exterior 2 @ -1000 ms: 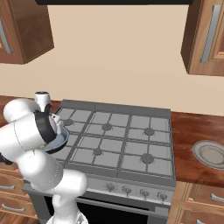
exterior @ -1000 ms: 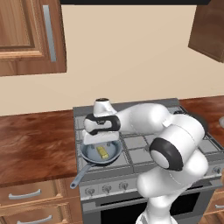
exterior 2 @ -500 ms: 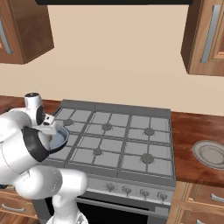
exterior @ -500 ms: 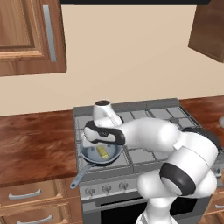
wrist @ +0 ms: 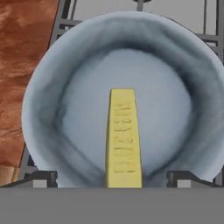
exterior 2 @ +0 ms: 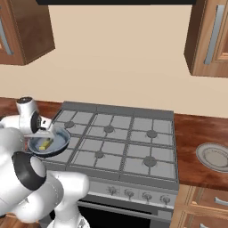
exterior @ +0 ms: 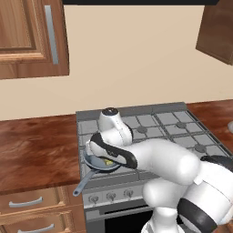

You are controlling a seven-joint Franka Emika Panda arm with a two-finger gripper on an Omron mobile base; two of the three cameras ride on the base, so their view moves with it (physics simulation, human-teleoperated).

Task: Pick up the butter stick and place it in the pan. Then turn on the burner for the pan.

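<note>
The butter stick (wrist: 122, 139), a small yellow block, lies flat on the floor of the grey-blue pan (wrist: 65, 109), pointing away from the hand. My gripper (wrist: 113, 179) hovers just above the pan's near rim, open. Its fingertips (wrist: 43, 178) stand wide to either side of the stick's near end without touching it. The pan (exterior 2: 58, 143) with the butter stick (exterior 2: 44, 144) sits on the stove's front-left grate, and it hides the burner cap below. From the left, the pan (exterior: 93, 163) shows under my forearm, its handle (exterior: 81, 186) sticking out over the stove's front edge.
A row of knobs (exterior 2: 129, 193) runs along the stove's front panel. The other burners (exterior 2: 149, 161) are bare. A round plate (exterior 2: 214, 156) rests on the wooden counter to the right. Wall cabinets hang high on both sides.
The hand has risen, drawn back toward the stove's front and shifted a little left, and the elbow has swung down in front. The butter stick lies unmoved in the pan.
</note>
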